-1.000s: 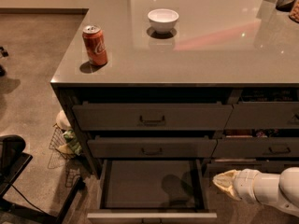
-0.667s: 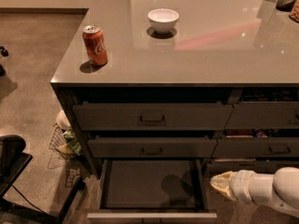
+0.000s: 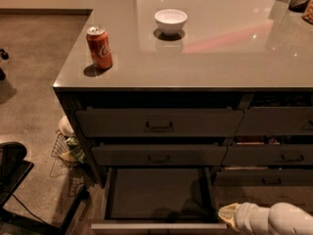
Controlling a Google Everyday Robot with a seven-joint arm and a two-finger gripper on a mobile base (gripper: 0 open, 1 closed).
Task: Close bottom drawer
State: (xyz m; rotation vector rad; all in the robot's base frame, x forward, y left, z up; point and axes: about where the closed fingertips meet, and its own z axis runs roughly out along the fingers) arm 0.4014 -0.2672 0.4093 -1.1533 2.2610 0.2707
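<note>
Pincer (image 3: 229, 214): pale yellowish tip at lower right of view, on white arm (image 3: 283, 220) entering from right edge; sits just beside right front corner of bottom drawer (image 3: 156, 194); contact cannot be told; clenched. Bottom drawer: lowest of left stack, pulled well out, flat dark inside exposed; middle drawer (image 3: 159, 154) and top drawer (image 3: 159, 123) above it pushed in. Table (image 3: 220, 58): carries red cola can (image 3: 99, 47) and white bowl (image 3: 170, 21), well apart.
</note>
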